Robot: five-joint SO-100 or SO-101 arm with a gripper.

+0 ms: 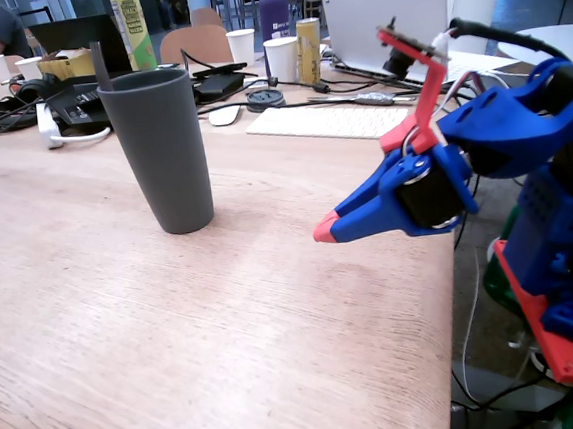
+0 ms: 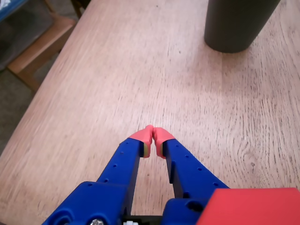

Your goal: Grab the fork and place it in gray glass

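Two blue plastic jaws, red tips together, above grained wooden table (image 2: pixel 93 70); smooth tapered gray glass (image 1: pixel 164 150) upright.

gray glass (image 1: pixel 168 150): matte dark gray | tool (image 2: pixel 153 135): blue, red tips | table (image 1: pixel 125 319): light woodgrain

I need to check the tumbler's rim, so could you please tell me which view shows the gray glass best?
The fixed view: the gray glass stands whole there, rim to base. The wrist view shows only its lower part.

One gray glass (image 1: pixel 165 150) stands on the table (image 1: pixel 126 329); behind it sit four white paper cups (image 1: pixel 281 59), two cans (image 1: pixel 308 50), one purple bottle (image 1: pixel 274 10).
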